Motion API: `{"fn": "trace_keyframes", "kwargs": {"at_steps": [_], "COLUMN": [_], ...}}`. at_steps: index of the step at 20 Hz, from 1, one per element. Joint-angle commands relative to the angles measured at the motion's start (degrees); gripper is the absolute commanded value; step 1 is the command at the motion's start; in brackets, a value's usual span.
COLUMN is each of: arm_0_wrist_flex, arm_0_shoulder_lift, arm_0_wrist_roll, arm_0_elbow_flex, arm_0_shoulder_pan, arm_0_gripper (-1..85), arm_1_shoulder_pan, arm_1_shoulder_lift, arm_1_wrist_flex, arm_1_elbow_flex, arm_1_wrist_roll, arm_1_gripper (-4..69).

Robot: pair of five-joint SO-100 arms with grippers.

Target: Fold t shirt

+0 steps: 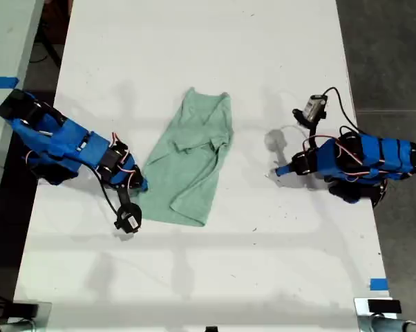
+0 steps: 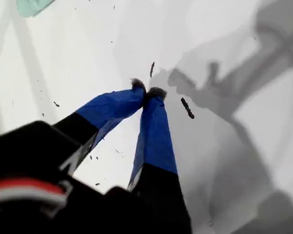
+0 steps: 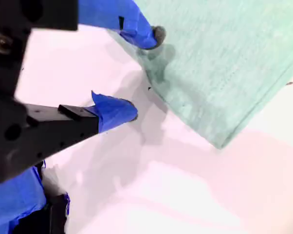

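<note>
The t shirt [image 1: 189,162] is lying partly folded mid-table [image 1: 194,55]; my second gripper [image 3: 145,73] is gaping at its edge. My first gripper [image 2: 147,92] is sitting pressed together, well apart, over bare table.

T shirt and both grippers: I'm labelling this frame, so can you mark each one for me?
t shirt [image 1: 191,162]: exterior view, middle of the mint fabric.
my first gripper [image 2: 147,91]: first wrist view, where its closed tips meet.
my second gripper [image 3: 144,73]: second wrist view, gap between its open tips.
</note>
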Motion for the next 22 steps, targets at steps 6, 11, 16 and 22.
{"fn": "trace_keyframes", "kwargs": {"at_steps": [6, 11, 16, 22], "arm_0_wrist_flex": [-6.6, 8.8, 15.2, 14.9], "arm_0_shoulder_lift": [-11.1, -8.5, -6.6, -15.9], "arm_0_wrist_roll": [6.3, 9.5, 14.3, 20.1], "arm_0_elbow_flex": [-6.6, -12.8, -24.8, -46.7], "arm_0_shoulder_pan": [-3.6, -9.0, -12.7, -11.0], "arm_0_gripper": [-0.3, -0.3, -0.3, -0.3], "arm_1_shoulder_pan": [-0.7, -0.5, -0.1, -0.1], "arm_1_shoulder_lift": [0.7, 0.7, 0.7, 0.7], "arm_1_wrist_flex": [0.2, 0.2, 0.2, 0.2], "arm_1_elbow_flex": [3.5, 3.5, 3.5, 3.5], "arm_1_wrist_roll": [-0.1, -0.3, -0.7, -0.8], "arm_1_gripper": [2.4, 2.4, 2.4, 2.4]}}
